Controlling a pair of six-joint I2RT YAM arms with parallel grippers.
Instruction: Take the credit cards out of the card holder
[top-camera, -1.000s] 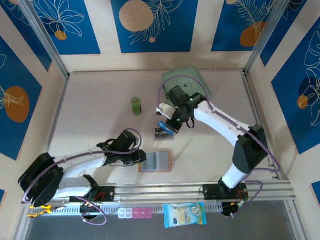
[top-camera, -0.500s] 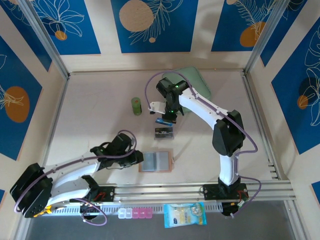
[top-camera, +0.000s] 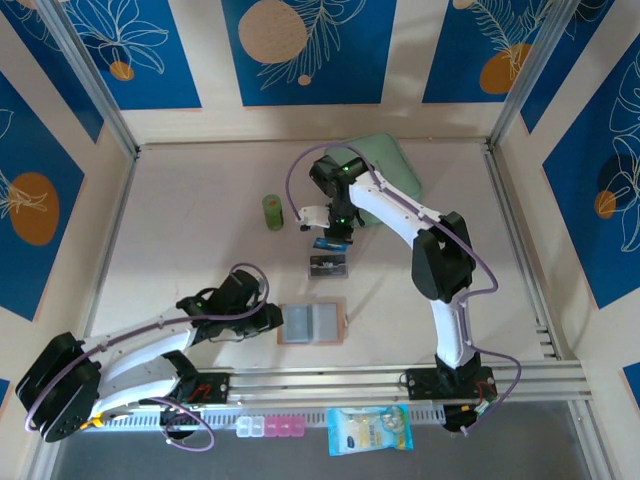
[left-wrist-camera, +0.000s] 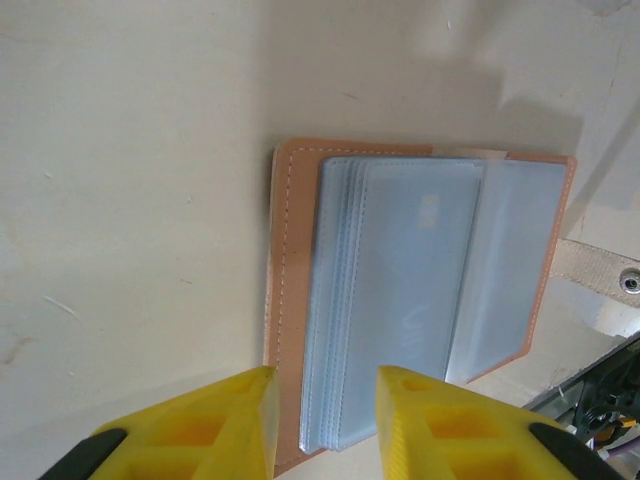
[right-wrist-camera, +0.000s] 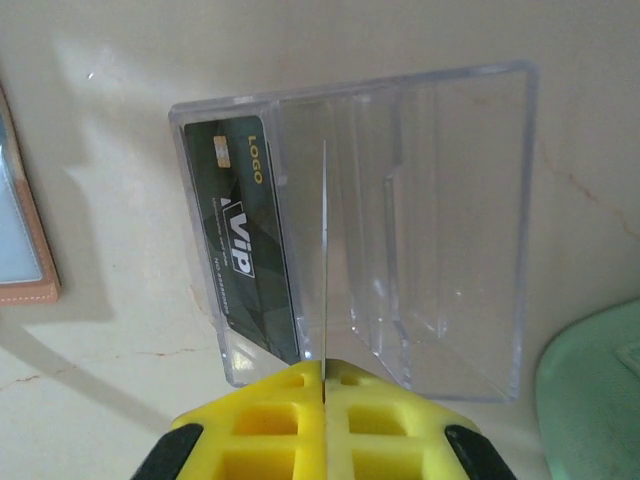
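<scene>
Two grippers, inspected in turn. The right gripper (right-wrist-camera: 324, 368) is clenched on one blue card (top-camera: 325, 243). This card sits edge-on in the wrist view, so its face is unreadable. Just beyond the fingertips stands one clear plastic box (right-wrist-camera: 460, 220), holding one dark card (right-wrist-camera: 240, 250) marked VIP at its left end. To the gripper's right lies one mint-green case (right-wrist-camera: 600, 385), cut off by the frame. The left gripper (left-wrist-camera: 325, 385) has its fingers (left-wrist-camera: 230, 425) parted with nothing clamped. Contact with what lies below cannot be told. Directly past these fingertips, one card holder (left-wrist-camera: 290, 300) lies open and flat. Its grey sleeves are stacked, and any cards inside cannot be made out. One clasp tab (left-wrist-camera: 595, 268) runs off the frame edge.
</scene>
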